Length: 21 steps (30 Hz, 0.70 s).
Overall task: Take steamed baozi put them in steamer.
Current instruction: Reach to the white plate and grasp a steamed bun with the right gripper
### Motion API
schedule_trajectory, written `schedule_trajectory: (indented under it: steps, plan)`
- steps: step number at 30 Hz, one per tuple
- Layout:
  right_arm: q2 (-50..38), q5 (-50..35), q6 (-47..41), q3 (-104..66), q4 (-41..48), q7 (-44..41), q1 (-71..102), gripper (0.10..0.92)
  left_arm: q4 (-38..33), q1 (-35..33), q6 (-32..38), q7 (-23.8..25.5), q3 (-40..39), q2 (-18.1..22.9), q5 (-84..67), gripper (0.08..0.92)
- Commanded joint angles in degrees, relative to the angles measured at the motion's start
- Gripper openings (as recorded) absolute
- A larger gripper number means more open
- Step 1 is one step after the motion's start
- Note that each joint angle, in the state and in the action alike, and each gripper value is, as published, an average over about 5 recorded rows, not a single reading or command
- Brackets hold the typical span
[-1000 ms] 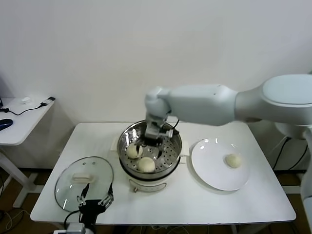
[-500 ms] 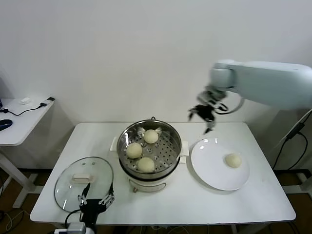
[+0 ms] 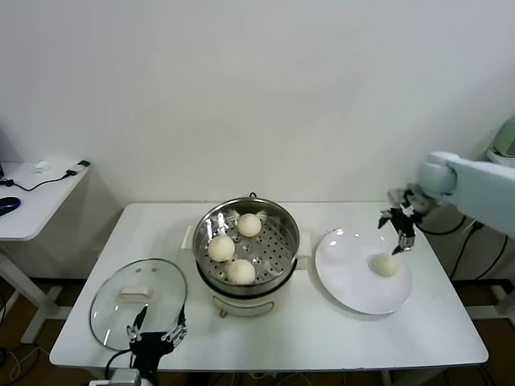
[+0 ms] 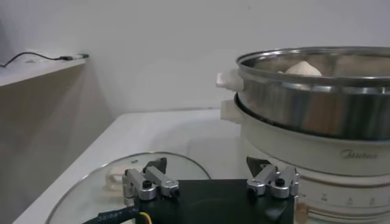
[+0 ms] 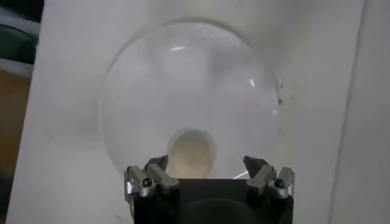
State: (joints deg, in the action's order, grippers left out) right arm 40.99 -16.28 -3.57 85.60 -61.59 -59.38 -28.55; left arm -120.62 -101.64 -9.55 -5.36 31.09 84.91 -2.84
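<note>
Three cream-white baozi (image 3: 241, 271) lie in the shiny steel steamer (image 3: 282, 223) at the table's middle. One of them tops the steamer rim (image 4: 341, 64) in the left wrist view (image 4: 303, 68). A fourth baozi (image 3: 385, 264) lies on the white plate (image 3: 346, 273) to the right. My right gripper (image 3: 397, 227) hovers open and empty just above and behind that baozi. In the right wrist view the baozi (image 5: 191, 152) sits on the plate (image 5: 146, 85) between my open fingertips (image 5: 158, 163). My left gripper (image 3: 153, 331) is parked open at the table's front left, over the glass lid.
A round glass lid (image 3: 121, 305) with a cream handle lies at the front left, also in the left wrist view (image 4: 91, 182). The steamer rests on a cream-white pot base (image 4: 292, 146). A side desk (image 3: 32, 193) stands at the far left.
My right arm has swung from inside the steamer, where it left a third baozi, across to the right and down over the plate's baozi. The left arm has not moved.
</note>
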Motion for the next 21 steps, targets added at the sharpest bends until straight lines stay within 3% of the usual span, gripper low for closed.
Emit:
schedule_trajectory:
  steps: [1,10,21]
  plan:
    - [0.3,6.5,-3.1,-13.5,8.5,1.0,16.9,0.823,0.1,-0.5,0.0,0.0,0.1,0.3,0.3,0.823]
    - [5.3,8.1,-3.1,-16.7,13.3,2.2,19.5,0.823,0.3,-0.5,0.1,0.0,0.3,0.5,0.3,0.823]
    - [5.8,8.9,-3.9,-17.5,12.9,3.0,19.7,0.800,0.2,-0.5,0.1,-0.1,0.7,0.1,-0.1,0.823]
